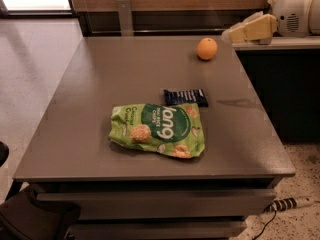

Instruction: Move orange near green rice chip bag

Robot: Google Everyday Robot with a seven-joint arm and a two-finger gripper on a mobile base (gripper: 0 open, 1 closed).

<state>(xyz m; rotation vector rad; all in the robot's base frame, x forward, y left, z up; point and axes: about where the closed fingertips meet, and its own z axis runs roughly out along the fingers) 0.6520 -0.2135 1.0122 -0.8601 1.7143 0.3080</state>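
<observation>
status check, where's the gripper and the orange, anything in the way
Gripper beside the orange, not holding it. Orange at table's far edge, apart from green rice chip bag. Dark blue wrapper lies between them.

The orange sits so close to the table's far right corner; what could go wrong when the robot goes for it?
The gripper hangs just right of the orange, apart from it. A sideways bump could roll the round fruit across the table or off its far edge. The dark blue wrapper lies between the orange and the green rice chip bag, so a low carry might drag it, or the orange might be set on it and roll.
</observation>
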